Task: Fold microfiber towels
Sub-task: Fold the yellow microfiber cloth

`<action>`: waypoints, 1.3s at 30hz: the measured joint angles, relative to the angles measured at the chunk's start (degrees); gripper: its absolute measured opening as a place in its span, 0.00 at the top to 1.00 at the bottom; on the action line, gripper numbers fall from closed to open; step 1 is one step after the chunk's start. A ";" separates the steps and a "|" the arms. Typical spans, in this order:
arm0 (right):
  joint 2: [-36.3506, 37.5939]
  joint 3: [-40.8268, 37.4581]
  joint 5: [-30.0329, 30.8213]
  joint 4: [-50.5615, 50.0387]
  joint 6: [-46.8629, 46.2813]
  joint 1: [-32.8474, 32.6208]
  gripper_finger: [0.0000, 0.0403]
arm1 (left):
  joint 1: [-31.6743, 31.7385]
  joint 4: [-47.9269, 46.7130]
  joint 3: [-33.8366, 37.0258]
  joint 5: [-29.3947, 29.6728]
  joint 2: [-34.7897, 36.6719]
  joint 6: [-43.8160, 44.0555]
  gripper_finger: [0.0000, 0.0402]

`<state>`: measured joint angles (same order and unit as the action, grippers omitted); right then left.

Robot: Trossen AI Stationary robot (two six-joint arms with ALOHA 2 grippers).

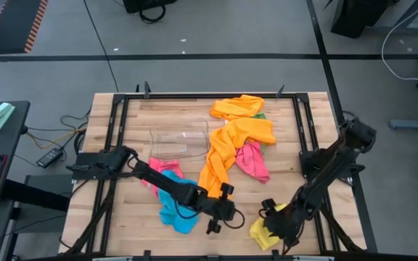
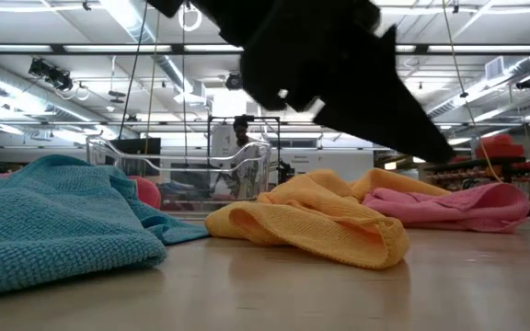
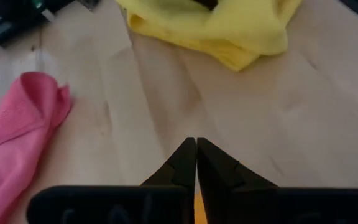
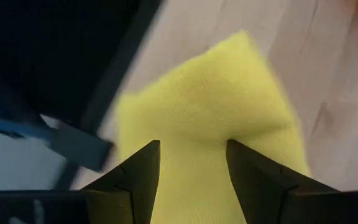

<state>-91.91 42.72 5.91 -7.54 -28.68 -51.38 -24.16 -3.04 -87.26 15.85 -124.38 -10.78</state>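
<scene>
Several microfiber towels lie crumpled on the wooden table. A long orange towel [image 1: 223, 156] runs down the middle, another orange one [image 1: 238, 107] lies on a green one [image 1: 260, 114] at the far edge, and a pink one [image 1: 252, 161] lies right of centre. A blue towel [image 1: 176, 214] and a pink one [image 1: 162, 168] lie under my left arm. My left gripper [image 1: 220, 214] is shut, low over bare wood just past the long orange towel's near end. My right gripper [image 4: 193, 155] stands open over the yellow towel [image 4: 210, 93] at the near right. My left gripper [image 3: 196, 146] points slanting down at bare wood; a sliver of orange shows in the slit behind its shut tips, and I cannot tell whether it touches the orange towel. My right gripper's fingers [image 4: 143, 171] straddle the yellow towel [image 1: 261, 233] from above; whether they touch it cannot be told.
A clear plastic bin [image 1: 180, 139] stands left of the orange towel, toward the far side. Black frame rails [image 1: 115, 130] run along the table's left and right sides. Bare wood [image 3: 241, 124] lies between my two grippers.
</scene>
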 joint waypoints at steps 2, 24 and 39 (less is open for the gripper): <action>-2.84 0.00 -0.23 -0.67 0.73 -0.04 0.52 | -0.02 -2.48 0.00 0.90 1.29 -0.29 0.96; -4.08 -0.07 -3.07 0.68 27.71 27.94 0.61 | 0.00 -12.34 -0.08 1.26 4.90 7.44 0.96; 11.72 -1.67 -0.18 -8.09 18.38 19.18 0.61 | -1.72 -11.96 -0.04 15.76 0.78 -19.66 0.67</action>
<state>-80.19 41.05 5.73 -15.62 -10.30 -32.20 -25.88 -15.00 -87.31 31.62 -123.60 -30.45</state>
